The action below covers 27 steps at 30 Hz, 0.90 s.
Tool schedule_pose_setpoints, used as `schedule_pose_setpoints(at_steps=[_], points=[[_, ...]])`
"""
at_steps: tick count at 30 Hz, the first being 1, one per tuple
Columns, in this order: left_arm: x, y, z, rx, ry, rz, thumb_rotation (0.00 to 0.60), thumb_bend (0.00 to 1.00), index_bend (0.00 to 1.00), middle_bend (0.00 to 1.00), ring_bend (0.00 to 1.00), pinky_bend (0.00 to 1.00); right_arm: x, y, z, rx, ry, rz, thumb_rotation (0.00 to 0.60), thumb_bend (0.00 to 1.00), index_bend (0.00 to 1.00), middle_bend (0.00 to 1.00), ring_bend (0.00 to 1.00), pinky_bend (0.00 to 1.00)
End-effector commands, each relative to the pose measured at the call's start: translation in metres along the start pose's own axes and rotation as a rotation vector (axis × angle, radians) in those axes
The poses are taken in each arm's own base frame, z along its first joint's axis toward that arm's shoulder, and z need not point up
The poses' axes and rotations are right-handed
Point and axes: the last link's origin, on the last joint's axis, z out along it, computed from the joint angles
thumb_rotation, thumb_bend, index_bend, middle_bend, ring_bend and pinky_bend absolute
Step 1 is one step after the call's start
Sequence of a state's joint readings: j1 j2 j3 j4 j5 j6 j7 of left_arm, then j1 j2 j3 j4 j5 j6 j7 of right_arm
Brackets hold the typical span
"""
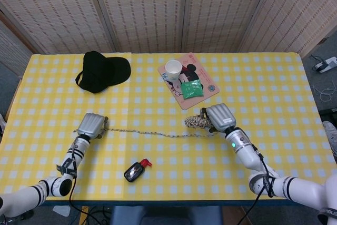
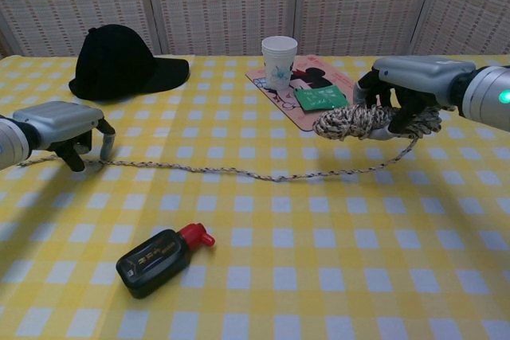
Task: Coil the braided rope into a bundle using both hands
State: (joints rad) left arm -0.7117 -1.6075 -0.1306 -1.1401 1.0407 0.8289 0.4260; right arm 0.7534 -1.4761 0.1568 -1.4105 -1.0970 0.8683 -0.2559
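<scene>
Rope (image 2: 239, 171), black bottle (image 2: 155, 259) nearby, cap (image 2: 119, 61) behind

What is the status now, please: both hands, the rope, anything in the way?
Right robot hand holds coiled bundle. Left robot hand over rope tail, grip unclear. Black bottle near, off the line.

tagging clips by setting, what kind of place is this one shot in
Most likely an indoor lab or demo corner dressed like a home table: folding woven-reed screens wall it off, a yellow checked tablecloth covers the table, and a power strip with cables lies on the grey floor.
</scene>
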Motion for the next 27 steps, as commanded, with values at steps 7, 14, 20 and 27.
schedule_pose_setpoints(at_steps=[7,14,20,27], points=[[0.000,0.001,0.001,0.003,-0.005,-0.031,0.600,0.38,0.69,1.00,1.00,1.00,-0.002,0.002,0.001,-0.006,-0.005,0.002,0.600,0.60,0.71,0.60,0.53,0.63],[0.000,-0.001,0.000,0.012,-0.011,-0.050,0.600,0.39,0.72,1.00,1.00,1.00,-0.001,0.002,0.001,-0.008,-0.003,0.004,0.600,0.60,0.71,0.59,0.53,0.63],[0.001,-0.003,-0.001,0.020,0.001,-0.075,0.600,0.39,0.74,1.00,1.00,1.00,0.001,0.001,0.001,-0.008,0.003,0.010,0.600,0.60,0.71,0.59,0.53,0.63],[0.017,-0.011,-0.008,0.015,0.037,-0.112,0.600,0.39,0.74,1.00,1.00,1.00,0.009,0.000,0.002,-0.006,0.033,0.043,0.600,0.60,0.71,0.59,0.53,0.63]])
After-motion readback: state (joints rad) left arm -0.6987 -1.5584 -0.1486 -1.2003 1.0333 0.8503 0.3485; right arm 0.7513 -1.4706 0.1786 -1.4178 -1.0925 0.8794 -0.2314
